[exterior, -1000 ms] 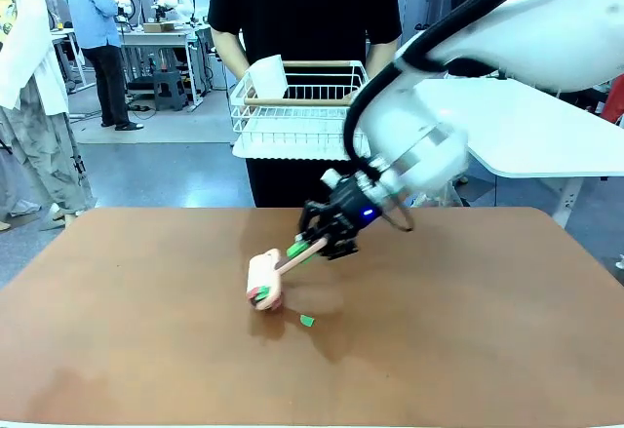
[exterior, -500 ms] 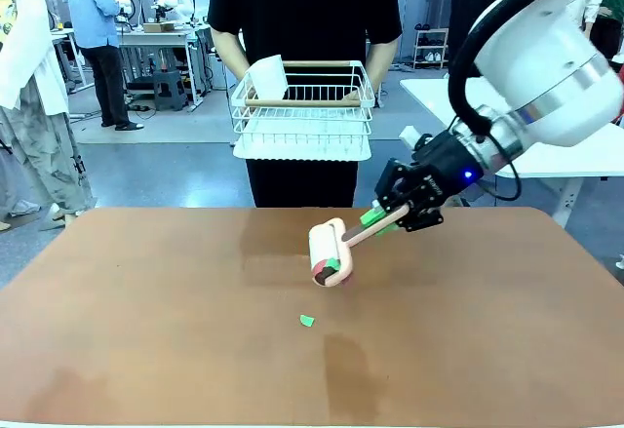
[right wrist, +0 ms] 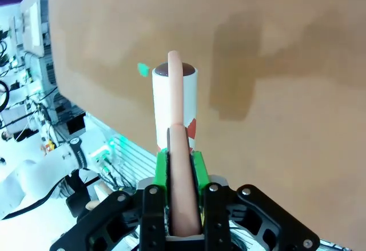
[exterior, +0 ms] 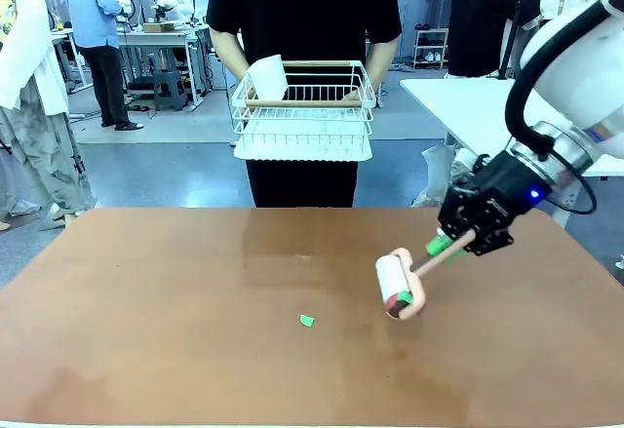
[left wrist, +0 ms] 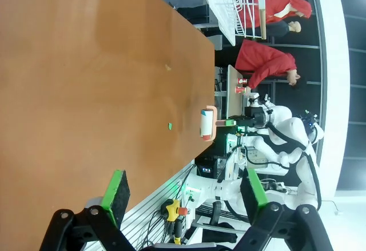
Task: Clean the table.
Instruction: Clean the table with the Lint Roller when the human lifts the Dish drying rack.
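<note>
Right gripper [exterior: 444, 247] pinching the roller [exterior: 398, 285] handle should press it flat on the tabletop [exterior: 146, 330] across the green scrap [exterior: 307, 321]

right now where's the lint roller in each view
Front view: lint roller right of centre, held by the right gripper.
Left wrist view: lint roller mid-frame, near the table edge.
Right wrist view: lint roller centre, rising from the fingers.
Shared landmark: the green scrap on the table near it.
</note>
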Controlling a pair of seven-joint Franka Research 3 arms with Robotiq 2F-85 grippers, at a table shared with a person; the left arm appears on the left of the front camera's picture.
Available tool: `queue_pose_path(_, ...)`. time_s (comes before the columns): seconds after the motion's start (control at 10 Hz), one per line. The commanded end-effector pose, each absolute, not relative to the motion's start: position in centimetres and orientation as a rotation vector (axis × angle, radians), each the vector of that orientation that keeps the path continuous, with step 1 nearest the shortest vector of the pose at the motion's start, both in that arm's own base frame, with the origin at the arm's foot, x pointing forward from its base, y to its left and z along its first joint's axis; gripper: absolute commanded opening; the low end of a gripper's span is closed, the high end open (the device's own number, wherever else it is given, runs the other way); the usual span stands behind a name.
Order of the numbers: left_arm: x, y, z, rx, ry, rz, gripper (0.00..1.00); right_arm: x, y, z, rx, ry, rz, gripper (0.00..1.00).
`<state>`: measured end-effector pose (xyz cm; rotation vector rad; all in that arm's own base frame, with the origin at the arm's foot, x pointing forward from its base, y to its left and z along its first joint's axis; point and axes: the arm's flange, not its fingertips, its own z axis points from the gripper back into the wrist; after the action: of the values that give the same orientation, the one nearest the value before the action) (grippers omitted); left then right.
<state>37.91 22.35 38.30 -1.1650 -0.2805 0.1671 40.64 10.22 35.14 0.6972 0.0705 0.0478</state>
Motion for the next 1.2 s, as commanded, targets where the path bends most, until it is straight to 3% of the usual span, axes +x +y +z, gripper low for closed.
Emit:
queue_pose_path(0.0, 37.8, 22.5, 38.5, -1.157, -0.290, 0.168, 1.00, 40.3, 11.0, 33.4, 0.633, 0.036, 0.000, 0.22)
queue_pose_path(0.5, 37.8, 22.5, 38.5, -1.157, -0.290, 0.168, 1.00, 41.8, 15.0, 26.8, 0.632, 0.095, 0.059, 0.22)
queue_pose_path(1.1, 37.8, 22.5, 38.5, -1.157, -0.290, 0.168, 1.00, 42.3, 25.7, 20.0, 0.653, 0.240, 0.148, 0.22)
